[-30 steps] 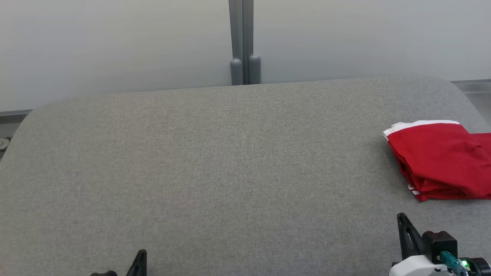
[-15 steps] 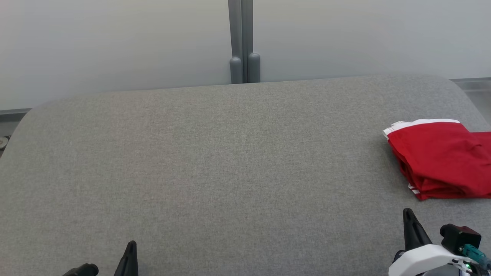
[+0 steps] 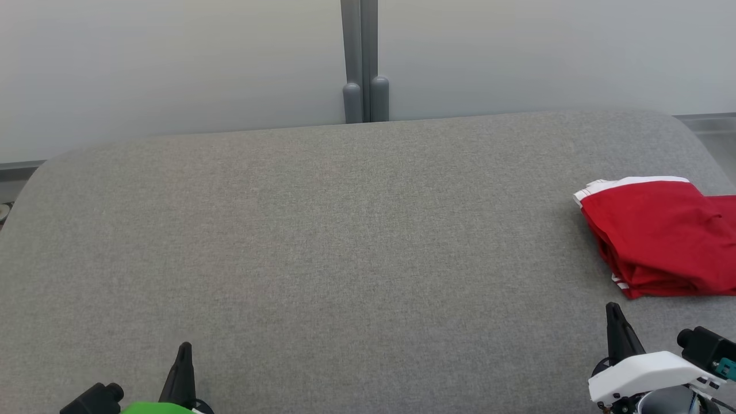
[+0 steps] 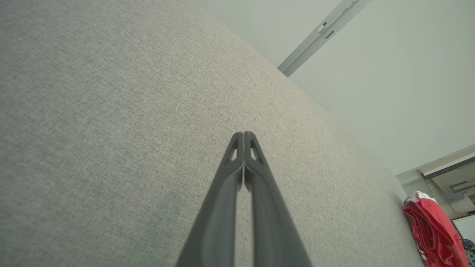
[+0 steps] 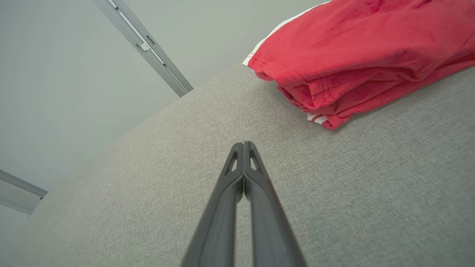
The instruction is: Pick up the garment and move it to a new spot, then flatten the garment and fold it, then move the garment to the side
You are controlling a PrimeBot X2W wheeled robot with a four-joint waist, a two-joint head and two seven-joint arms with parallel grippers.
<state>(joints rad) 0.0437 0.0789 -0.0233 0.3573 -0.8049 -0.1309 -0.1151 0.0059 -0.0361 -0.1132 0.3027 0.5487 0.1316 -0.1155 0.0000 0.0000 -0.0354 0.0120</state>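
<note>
Overall: a grey, fabric-covered tabletop [image 3: 345, 230] spreads across the head view, with a pale wall behind it and a grey post [image 3: 361, 57] at top centre.
Garment: the red garment [image 3: 661, 236] with white trim lies folded in layers on the tabletop at the right edge of the head view, about mid-height. The frame cuts off its right side.
Garment, left wrist view: it is a small red bundle [image 4: 432, 230] in the lower right corner, well apart from the fingers.
Garment, right wrist view: it sits large in the upper right [image 5: 363, 55], with stacked red folds and a white-striped hem facing the camera.
Left gripper: it is at the lower left of the head view [image 3: 184, 349], pointing up the frame over bare tabletop. A green part [image 3: 152, 408] shows at the bottom edge beside it.
Left jaws: in the left wrist view the gripper [image 4: 243, 134] has its jaws pressed together tip to tip, with nothing between them.
Right gripper: it is at the lower right of the head view [image 3: 614, 310], just below the garment's near edge and not touching it. Its white housing [image 3: 650, 371] is below the fingers.
Right jaws: in the right wrist view the gripper [image 5: 243, 144] has its jaws closed against each other and empty, with grey tabletop [image 5: 371, 185] between the tips and the garment.
</note>
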